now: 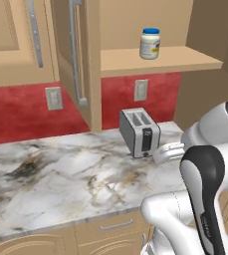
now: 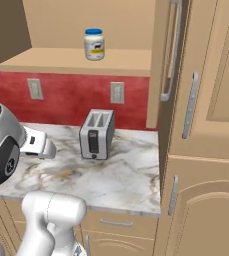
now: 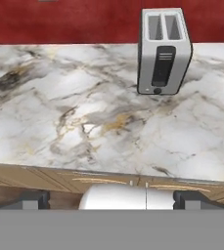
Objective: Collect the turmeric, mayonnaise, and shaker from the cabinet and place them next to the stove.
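The mayonnaise (image 1: 150,44) (image 2: 94,44), a squat white jar with a blue lid, stands alone on the shelf of the open cabinet (image 1: 160,61) (image 2: 76,62). The cabinet's panelled door (image 1: 75,55) (image 2: 172,55) is swung out, its silver bar handle showing. My gripper (image 3: 111,200) hangs low in front of the counter edge, well below the shelf and far from the jar. Its fingertips (image 3: 33,199) stand wide apart, open, with nothing between them. The turmeric, the shaker and the stove are out of view.
A steel two-slot toaster (image 1: 140,132) (image 2: 96,134) (image 3: 163,51) stands on the marble counter (image 1: 60,174) (image 2: 126,175) (image 3: 84,122) under the shelf, before a red backsplash with outlets. A tall cabinet (image 2: 206,150) bounds the counter on the right. Drawer fronts (image 3: 103,179) run below the counter edge.
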You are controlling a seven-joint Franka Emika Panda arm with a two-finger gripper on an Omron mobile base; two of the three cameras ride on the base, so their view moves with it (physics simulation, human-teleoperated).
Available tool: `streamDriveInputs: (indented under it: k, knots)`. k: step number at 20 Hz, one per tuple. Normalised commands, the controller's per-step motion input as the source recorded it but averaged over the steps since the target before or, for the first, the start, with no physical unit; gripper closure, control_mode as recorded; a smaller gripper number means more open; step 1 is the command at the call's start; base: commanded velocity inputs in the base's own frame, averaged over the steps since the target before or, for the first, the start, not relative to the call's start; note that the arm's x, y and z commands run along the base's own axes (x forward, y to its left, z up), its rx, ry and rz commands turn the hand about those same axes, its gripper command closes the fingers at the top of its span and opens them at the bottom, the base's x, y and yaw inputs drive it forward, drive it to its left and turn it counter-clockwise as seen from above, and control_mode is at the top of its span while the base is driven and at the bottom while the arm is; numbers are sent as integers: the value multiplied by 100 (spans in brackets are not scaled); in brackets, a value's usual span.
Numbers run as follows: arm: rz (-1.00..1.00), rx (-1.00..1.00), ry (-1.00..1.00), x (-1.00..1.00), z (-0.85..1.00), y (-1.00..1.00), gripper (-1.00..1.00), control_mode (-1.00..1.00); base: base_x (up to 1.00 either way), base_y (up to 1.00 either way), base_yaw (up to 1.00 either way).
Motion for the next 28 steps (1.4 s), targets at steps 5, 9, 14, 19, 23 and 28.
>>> streamDriveInputs:
  k: [5, 9, 14, 19, 23, 28]
  knots:
    - [0, 0, 0, 0, 0, 0, -100, 100, 34, -42, 5]
    - [0, 0, 0, 0, 0, 0, -100, 100, 42, -37, 0]
    - [0, 0, 0, 22, 16, -15, -100, -100, 32, -22, 0]
    - [0, 0, -5, 37, 70, -48, -100, -100, 0, 0, 0]
    - [-1, 0, -11, 27, 83, -46, -100, -100, 0, 0, 0]
    - [-6, 0, -14, 21, 68, -17, -100, -100, 0, 0, 0]
